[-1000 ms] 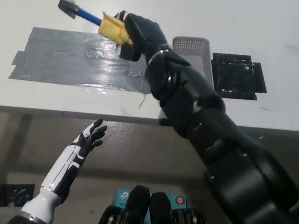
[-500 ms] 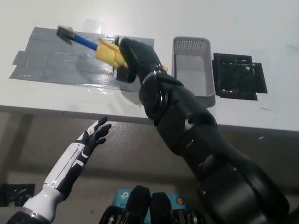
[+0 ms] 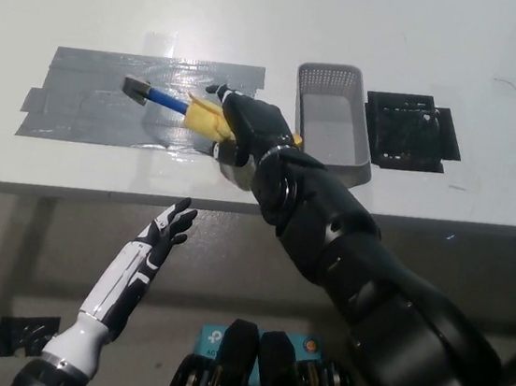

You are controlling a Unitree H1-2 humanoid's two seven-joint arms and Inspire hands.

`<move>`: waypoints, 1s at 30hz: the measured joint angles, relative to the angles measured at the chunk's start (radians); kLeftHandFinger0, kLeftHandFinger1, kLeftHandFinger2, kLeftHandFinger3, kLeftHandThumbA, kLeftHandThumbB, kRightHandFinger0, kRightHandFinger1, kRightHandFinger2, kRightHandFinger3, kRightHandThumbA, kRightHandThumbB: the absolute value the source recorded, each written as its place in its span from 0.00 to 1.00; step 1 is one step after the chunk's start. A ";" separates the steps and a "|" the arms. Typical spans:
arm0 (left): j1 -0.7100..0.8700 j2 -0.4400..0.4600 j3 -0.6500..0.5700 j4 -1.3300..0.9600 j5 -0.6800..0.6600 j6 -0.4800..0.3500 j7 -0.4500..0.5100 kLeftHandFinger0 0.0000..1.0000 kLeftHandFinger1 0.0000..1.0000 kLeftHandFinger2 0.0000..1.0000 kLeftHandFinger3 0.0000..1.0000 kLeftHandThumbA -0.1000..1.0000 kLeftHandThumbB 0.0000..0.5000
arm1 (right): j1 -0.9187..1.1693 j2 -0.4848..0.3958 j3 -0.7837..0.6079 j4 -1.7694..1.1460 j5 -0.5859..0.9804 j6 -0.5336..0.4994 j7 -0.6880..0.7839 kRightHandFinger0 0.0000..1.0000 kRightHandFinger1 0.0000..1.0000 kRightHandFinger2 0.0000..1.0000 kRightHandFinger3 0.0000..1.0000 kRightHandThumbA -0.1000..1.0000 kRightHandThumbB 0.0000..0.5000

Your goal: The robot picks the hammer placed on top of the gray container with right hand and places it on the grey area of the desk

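My black right hand (image 3: 247, 128) is shut on the hammer's yellow grip (image 3: 207, 119). The hammer's blue shaft and grey head (image 3: 137, 90) point left over the grey taped area (image 3: 81, 101) of the white desk. Whether the head touches the tape I cannot tell. The grey container (image 3: 333, 118) stands just right of the hand, with nothing on top. My white left hand (image 3: 167, 231) hangs below the desk's front edge, fingers spread, holding nothing.
A black square patch (image 3: 412, 129) lies right of the container. The desk's front edge (image 3: 98, 194) runs across the middle of the picture, with dark floor below it.
My right hand has carried the hammer nearer and lower, from beyond the tape's far edge to over the tape's middle. The container, earlier half hidden by my arm, now shows fully.
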 measured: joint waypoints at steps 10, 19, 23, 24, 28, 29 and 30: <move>-0.016 0.004 -0.003 0.000 0.003 0.000 -0.011 1.00 1.00 1.00 1.00 1.00 0.45 | -0.015 -0.015 0.004 0.000 0.004 0.031 0.121 0.80 0.93 1.00 1.00 0.47 0.57; -0.019 0.005 -0.005 0.000 0.005 0.001 -0.012 1.00 1.00 1.00 1.00 1.00 0.44 | -0.033 -0.032 -0.011 -0.001 0.016 0.039 0.178 1.00 1.00 1.00 1.00 0.81 0.93; -0.021 0.006 -0.007 0.000 0.009 0.001 -0.012 1.00 1.00 1.00 1.00 1.00 0.45 | -0.054 -0.038 -0.028 -0.005 0.032 0.046 0.204 1.00 1.00 1.00 1.00 0.93 1.00; -0.023 0.006 -0.007 0.000 0.010 0.001 -0.012 1.00 1.00 1.00 1.00 1.00 0.45 | -0.063 -0.041 -0.044 -0.009 0.038 0.046 0.210 1.00 1.00 1.00 1.00 0.96 1.00; -0.031 0.007 -0.007 0.000 0.013 0.001 -0.012 1.00 1.00 1.00 1.00 1.00 0.41 | -0.121 -0.055 -0.111 -0.053 0.073 0.040 0.229 1.00 1.00 1.00 1.00 1.00 1.00; -0.032 0.007 -0.007 0.000 0.013 0.001 -0.012 1.00 1.00 1.00 1.00 1.00 0.41 | -0.135 -0.058 -0.124 -0.063 0.078 0.037 0.231 1.00 1.00 1.00 1.00 1.00 1.00; -0.032 0.007 -0.007 0.001 0.014 0.001 -0.012 1.00 1.00 1.00 1.00 1.00 0.41 | -0.158 -0.065 -0.142 -0.086 0.088 0.028 0.235 1.00 1.00 1.00 1.00 1.00 1.00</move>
